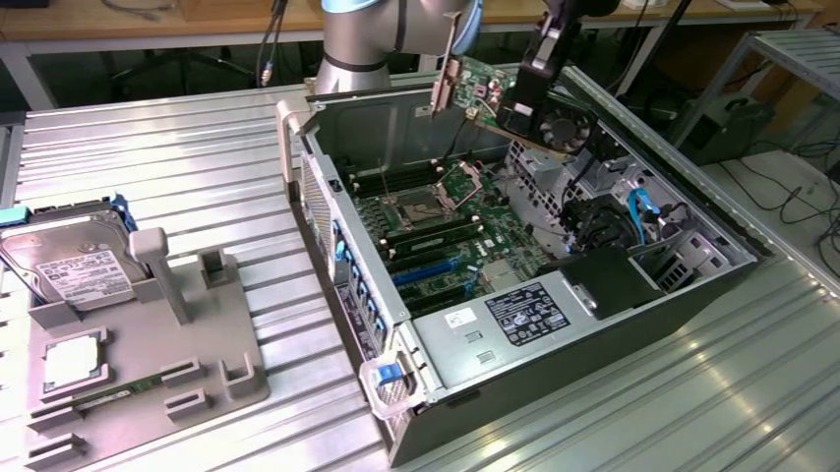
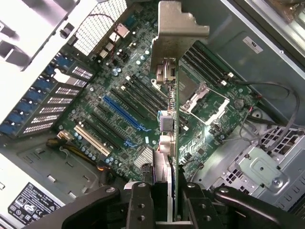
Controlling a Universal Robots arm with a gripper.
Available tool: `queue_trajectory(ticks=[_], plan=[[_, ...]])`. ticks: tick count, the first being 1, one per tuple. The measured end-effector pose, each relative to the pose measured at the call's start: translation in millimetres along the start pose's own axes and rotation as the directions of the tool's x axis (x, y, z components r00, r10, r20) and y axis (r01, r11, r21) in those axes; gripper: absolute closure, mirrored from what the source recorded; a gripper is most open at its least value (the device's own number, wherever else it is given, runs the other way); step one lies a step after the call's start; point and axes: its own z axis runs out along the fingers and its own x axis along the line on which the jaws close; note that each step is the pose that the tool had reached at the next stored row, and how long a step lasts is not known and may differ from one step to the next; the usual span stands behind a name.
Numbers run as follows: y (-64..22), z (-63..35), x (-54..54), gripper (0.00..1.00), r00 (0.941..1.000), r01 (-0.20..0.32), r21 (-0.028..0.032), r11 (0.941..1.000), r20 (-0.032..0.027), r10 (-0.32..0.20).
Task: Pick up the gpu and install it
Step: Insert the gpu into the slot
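The gpu [image 1: 506, 98] hangs tilted in the air above the far end of the open computer case [image 1: 393, 383]. Its pale metal bracket [image 1: 447, 71] points to the exterior view's left and its black fan [image 1: 568, 128] to the right. My gripper [image 1: 536, 79] is shut on the card's upper edge. In the wrist view the gpu [image 2: 174, 138] shows edge-on between my two black fingers [image 2: 139, 205], with the bracket [image 2: 177, 28] at its far end. It hovers above the motherboard [image 2: 119, 86] without touching it; the long blue slot [image 2: 121, 112] lies off to one side.
A grey fixture [image 1: 197, 334] at the exterior view's left carries a silver hard drive [image 1: 73, 264], a processor [image 1: 73, 359] and a green memory stick [image 1: 118, 395]. The case walls, drive cage [image 1: 656, 236] and power supply [image 1: 525, 315] surround the board. Ribbed metal table [image 1: 184, 157] all around.
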Motion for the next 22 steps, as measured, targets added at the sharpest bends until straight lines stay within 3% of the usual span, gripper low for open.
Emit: queue_trajectory(ticks=[9, 16, 22], plan=[[0.0, 0.0, 0.1, 0.72, 0.9939, 0.11, -0.0011, 0.9939, -0.0005, -0.11], [-0.2, 0.0, 0.3, 0.72, 0.9849, 0.173, -0.0018, 0.9849, -0.0006, -0.173], [-0.3, 0.0, 0.3, 0.72, 0.9736, 0.228, -0.0023, 0.9736, -0.0009, -0.228]])
